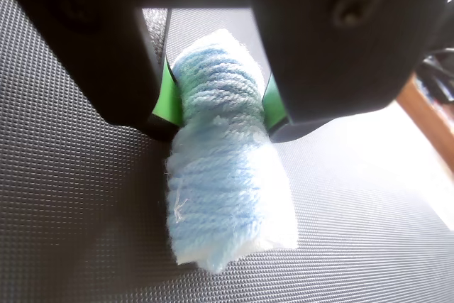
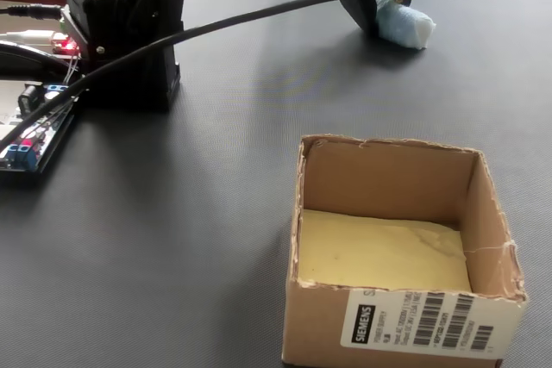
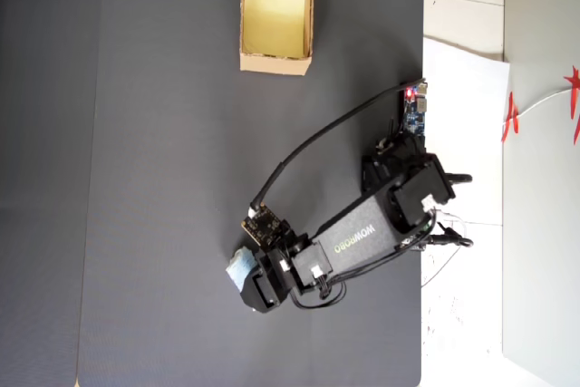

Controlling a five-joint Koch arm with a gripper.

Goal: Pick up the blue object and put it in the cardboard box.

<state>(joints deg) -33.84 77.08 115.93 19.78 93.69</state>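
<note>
Wrist view: tool clamped across blue object, long axis toward 6 o'clock. Overhead view: cardboard box well apart, near 12 o'clock.

Cardboard box stands open-topped on dark worktop, near foreground right; yellowish floor inside, ragged wall edges, white barcode label on front wall. Blue object far back right, well apart from box, one end tucked against black gripper; fingers hidden, grip unclear. Black cable runs from gripper leftward across worktop. Black arm base back left; circuit board at left edge.
</note>
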